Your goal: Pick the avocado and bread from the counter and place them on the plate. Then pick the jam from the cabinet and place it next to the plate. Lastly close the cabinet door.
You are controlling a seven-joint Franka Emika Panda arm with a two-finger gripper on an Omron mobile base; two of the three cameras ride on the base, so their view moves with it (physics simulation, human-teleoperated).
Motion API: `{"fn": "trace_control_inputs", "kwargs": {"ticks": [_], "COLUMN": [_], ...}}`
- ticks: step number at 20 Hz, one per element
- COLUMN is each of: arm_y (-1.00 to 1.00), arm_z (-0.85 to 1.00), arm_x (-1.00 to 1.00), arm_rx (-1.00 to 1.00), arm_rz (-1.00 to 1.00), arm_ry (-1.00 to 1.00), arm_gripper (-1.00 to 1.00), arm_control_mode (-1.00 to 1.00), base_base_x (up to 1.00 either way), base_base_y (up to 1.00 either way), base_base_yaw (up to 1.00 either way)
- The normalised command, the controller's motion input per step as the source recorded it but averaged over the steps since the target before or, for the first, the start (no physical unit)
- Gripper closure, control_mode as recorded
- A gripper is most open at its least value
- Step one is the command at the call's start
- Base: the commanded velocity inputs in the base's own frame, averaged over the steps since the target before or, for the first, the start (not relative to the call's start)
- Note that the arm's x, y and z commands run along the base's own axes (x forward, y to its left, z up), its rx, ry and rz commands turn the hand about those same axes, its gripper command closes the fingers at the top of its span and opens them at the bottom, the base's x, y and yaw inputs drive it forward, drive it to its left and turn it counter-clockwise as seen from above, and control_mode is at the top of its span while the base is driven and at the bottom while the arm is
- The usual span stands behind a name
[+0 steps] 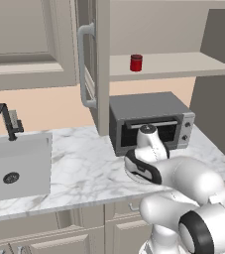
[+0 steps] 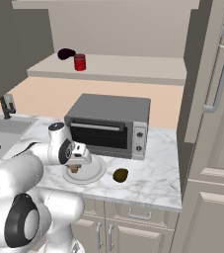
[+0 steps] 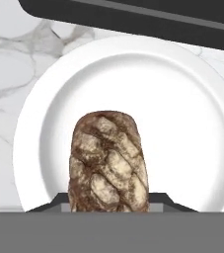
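Brown crusty bread [image 3: 107, 160] in tool [image 3: 108, 202] grip; white plate [image 3: 182, 123] beneath

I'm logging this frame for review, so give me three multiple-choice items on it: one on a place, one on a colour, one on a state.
1. Where does the avocado lie?
A. on the counter, right of the plate in the right base view
B. on the plate
C. on the cabinet shelf

2. What colour is the jam jar?
A. green
B. red
C. white

3. What is the gripper doing?
A. open above the sink
B. shut on the bread over the plate
C. shut on the cabinet door handle

Answers: 1 A, the dark green ball sits on marble just off the plate's rim. 2 B, a red jar stands on the beige shelf. 3 B, the hand view shows the loaf between the fingertips with the white plate behind it.
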Motion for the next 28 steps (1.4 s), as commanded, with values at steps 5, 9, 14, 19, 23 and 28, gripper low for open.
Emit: {"fn": "trace_control_inputs", "kwargs": {"ticks": [5, 9, 14, 19, 23, 28], "arm_y": [0.0, 0.0, 0.0, 0.0, 0.0, 0.0], "arm_z": [-0.24, -0.25, -0.28, -0.32, -0.14, -0.01], "arm_x": [0.0, 0.0, 0.0, 0.0, -0.02, -0.02], "arm_rx": [0.0, 0.0, 0.0, 0.0, 0.0, 0.0], "arm_rz": [0.0, 0.0, 0.0, 0.0, 0.0, 0.0], "arm_ry": [0.0, 0.0, 0.0, 0.0, 0.0, 0.01], "arm_gripper": [1.0, 1.0, 1.0, -1.0, -1.0, -1.0], "arm_control_mode": [-1.0, -1.0, -1.0, -1.0, -1.0, -1.0], "base_base_x": [0.0, 0.0, 0.0, 0.0, 0.0, 0.0], "base_base_y": [0.0, 0.0, 0.0, 0.0, 0.0, 0.0], "base_base_yaw": [0.0, 0.0, 0.0, 0.0, 0.0, 0.0]}}
